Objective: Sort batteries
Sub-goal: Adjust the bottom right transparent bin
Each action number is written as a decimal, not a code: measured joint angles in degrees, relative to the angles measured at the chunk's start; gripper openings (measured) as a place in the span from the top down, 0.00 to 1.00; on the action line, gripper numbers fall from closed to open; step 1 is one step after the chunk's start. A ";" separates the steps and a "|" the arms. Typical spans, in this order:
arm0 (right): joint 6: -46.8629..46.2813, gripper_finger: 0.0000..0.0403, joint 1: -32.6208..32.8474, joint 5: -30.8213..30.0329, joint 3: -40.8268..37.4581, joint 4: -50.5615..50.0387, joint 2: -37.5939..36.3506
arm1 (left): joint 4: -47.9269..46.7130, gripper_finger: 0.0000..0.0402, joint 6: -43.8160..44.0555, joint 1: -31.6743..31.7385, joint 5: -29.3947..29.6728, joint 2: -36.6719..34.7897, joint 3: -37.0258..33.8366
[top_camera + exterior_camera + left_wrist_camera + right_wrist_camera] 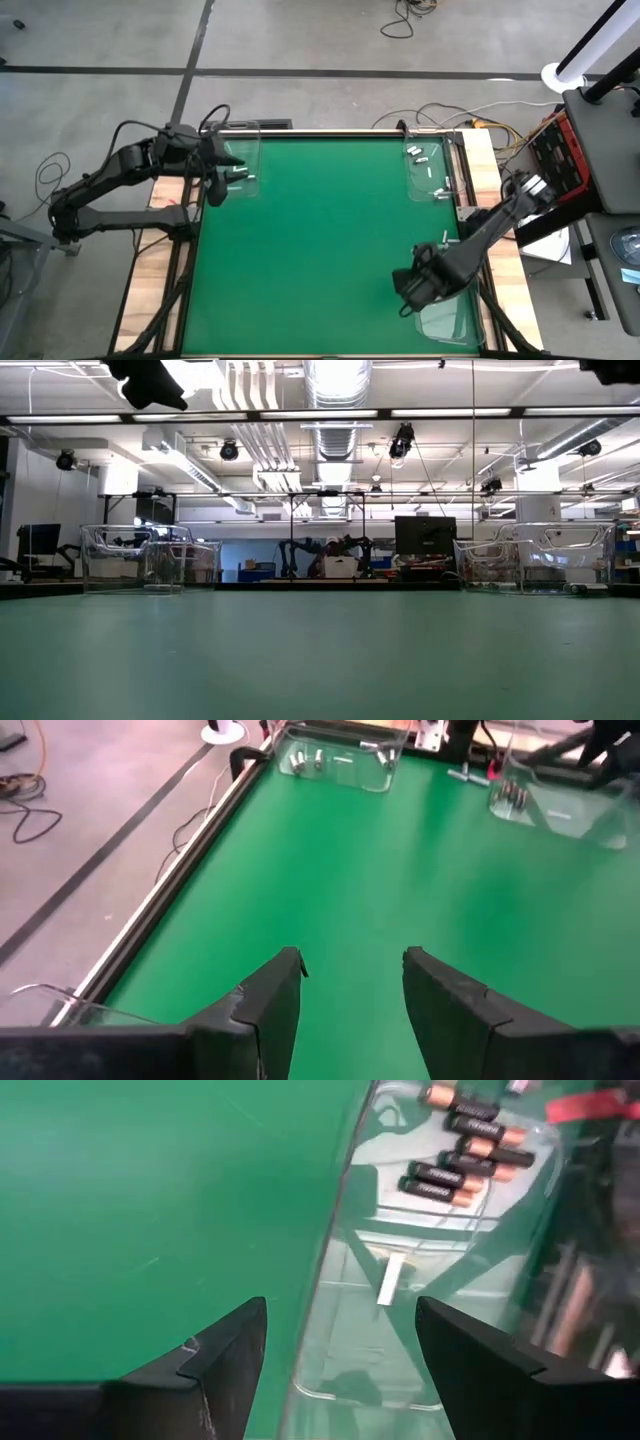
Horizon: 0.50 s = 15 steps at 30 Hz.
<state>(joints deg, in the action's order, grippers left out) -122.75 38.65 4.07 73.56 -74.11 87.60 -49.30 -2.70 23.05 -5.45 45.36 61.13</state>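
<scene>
Over opposite table corners, both grippers wait empty.
From above, left gripper (213, 190) hovers near one clear tray (240, 160). Right wrist: right gripper (340, 1345) spread wide above dark copper-tipped batteries (465, 1150) in another tray (330, 1280); descending may strike its wall.

A table (320, 250) fills the middle of the scene, with three trays on it. One tray (238, 160) sits at the far left corner, a second tray (432, 168) at the far right corner, and a third tray (448, 318) at the near right edge. Batteries (240, 178) lie in the far left tray, more batteries (424, 160) in the far right one, and a group of batteries (462, 1152) in the near right one. The left gripper (214, 190) hangs at the far left tray's near left side; the right gripper (408, 296) hangs just left of the near right tray.
</scene>
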 joint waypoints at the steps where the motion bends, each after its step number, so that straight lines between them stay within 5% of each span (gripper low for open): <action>1: -0.53 0.38 0.09 0.09 0.00 0.67 1.11 | -0.07 0.61 -0.55 0.00 -0.03 -0.14 -0.17; 15: -10.40 0.41 7.20 3.19 0.31 19.09 8.75 | -2.23 0.61 -2.84 0.02 -1.55 -3.47 -0.31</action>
<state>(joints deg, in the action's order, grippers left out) -133.14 45.85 7.26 73.87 -55.01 96.35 -51.53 -5.54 23.07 -7.01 41.89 60.82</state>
